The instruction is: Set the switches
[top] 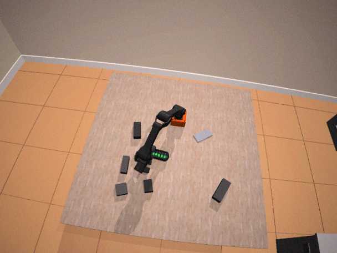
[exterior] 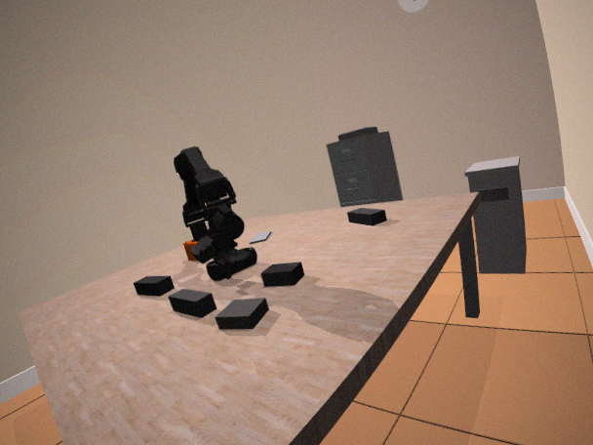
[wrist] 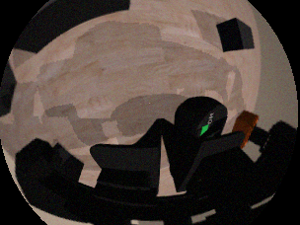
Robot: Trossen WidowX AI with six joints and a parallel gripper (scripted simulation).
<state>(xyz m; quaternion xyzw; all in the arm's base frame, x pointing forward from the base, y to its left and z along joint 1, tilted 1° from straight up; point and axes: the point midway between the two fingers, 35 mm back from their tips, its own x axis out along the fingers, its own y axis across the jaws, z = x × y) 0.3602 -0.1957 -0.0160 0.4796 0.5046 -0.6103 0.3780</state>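
Wood-topped bench [top: 188, 216] [exterior: 146, 371]; its edges well away from the work. Single black jointed arm [top: 153, 135] [exterior: 207, 187] reaches across from its orange base block [top: 178, 122] [exterior: 189, 251] [wrist: 245, 129]. Dark rounded controller unit with green-ended rockers [top: 166, 158] [exterior: 233, 263] [wrist: 192, 115] sits just right of the wrist in the top view, long axis roughly crosswise — left end hidden under the arm. Black gripper [top: 147, 161] [exterior: 215, 247] [wrist: 160, 122]: fingers together, nothing held, close beside that end; contact unclear. More room rightward; small black rectangular block [top: 148, 185] [exterior: 283, 274] nearby. Next move probably wants fine alignment along the rocker row — a sideways slip could shove the unit.
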